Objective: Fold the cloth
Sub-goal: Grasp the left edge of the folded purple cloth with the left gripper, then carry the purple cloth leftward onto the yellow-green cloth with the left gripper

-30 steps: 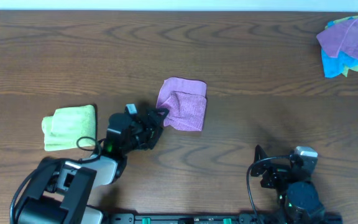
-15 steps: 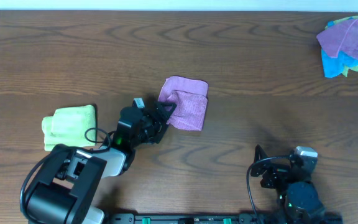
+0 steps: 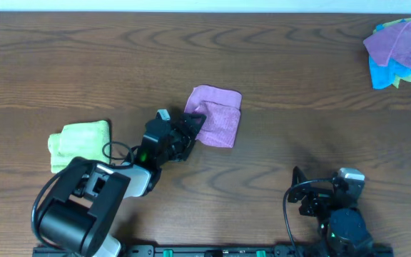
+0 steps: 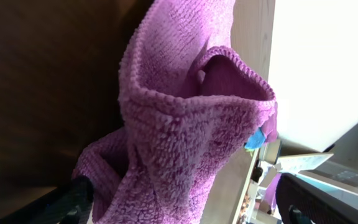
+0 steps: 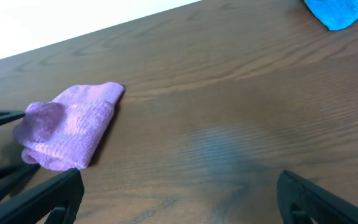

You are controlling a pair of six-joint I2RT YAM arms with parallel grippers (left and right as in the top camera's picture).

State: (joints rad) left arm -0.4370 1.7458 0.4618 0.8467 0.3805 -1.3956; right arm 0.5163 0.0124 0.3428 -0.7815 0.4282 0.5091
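Your left pincer [image 3: 195,126] stood wide at the lower left edge of the cloth [image 3: 218,114], a little left of the middle of the overhead frame. The cloth, lilac-purple, lay folded over on the brown wooden counter [image 3: 277,64], with a thicker layer on top. Its lower left edge met the dark tip of the pincer.

In the left wrist view the cloth filled the middle of the frame, bunched and lifted into a soft pocket. It sat between the two black fingers [image 4: 73,196], which showed only in the lower corners, far from each other. They were not pressed together on the fabric. The finger at lower left seemed to touch a fold, but I could not tell this for sure.

Your right pincer [image 5: 179,183] was also wide, with only bare counter between its fingers. In the overhead view it was at the lower right of the frame, well apart from the cloth. In the right wrist view the cloth lay at the left of the frame.

A lime-green cloth [image 3: 80,145], folded, lay at the left of the overhead frame, apart from the purple one. A heap of cloths [image 3: 399,50] in purple, turquoise and green lay in the upper right corner.
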